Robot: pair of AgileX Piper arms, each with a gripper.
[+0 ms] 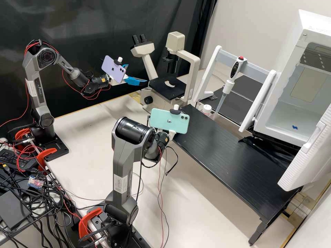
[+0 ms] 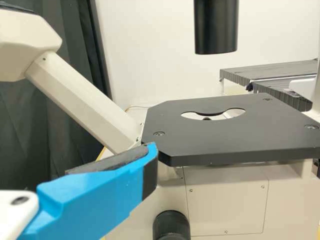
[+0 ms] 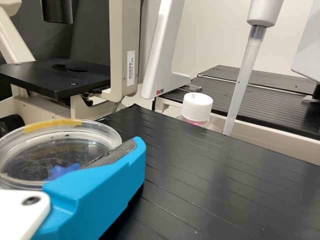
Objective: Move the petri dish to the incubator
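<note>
In the high view the left gripper (image 1: 137,73) is open beside the microscope stage, its blue fingers apart; the left wrist view shows one finger of this gripper (image 2: 131,165) in front of the stage. The right gripper (image 1: 162,135), partly hidden by the green phone in the high view, is at the microscope end of the black raised shelf. In the right wrist view the right gripper (image 3: 102,157) is shut on the clear petri dish (image 3: 37,137), which has a yellow strip on its rim and lies nearly level. At the far right stands the white incubator (image 1: 315,29), its door open.
The microscope (image 1: 167,88) stands at the back. A pipette (image 1: 229,81) hangs from a white stand beyond the black shelf (image 1: 224,148), near a white-capped bottle (image 1: 206,109). A blue cross mark (image 1: 294,127) lies on the incubator floor. Cables hang below the right wrist.
</note>
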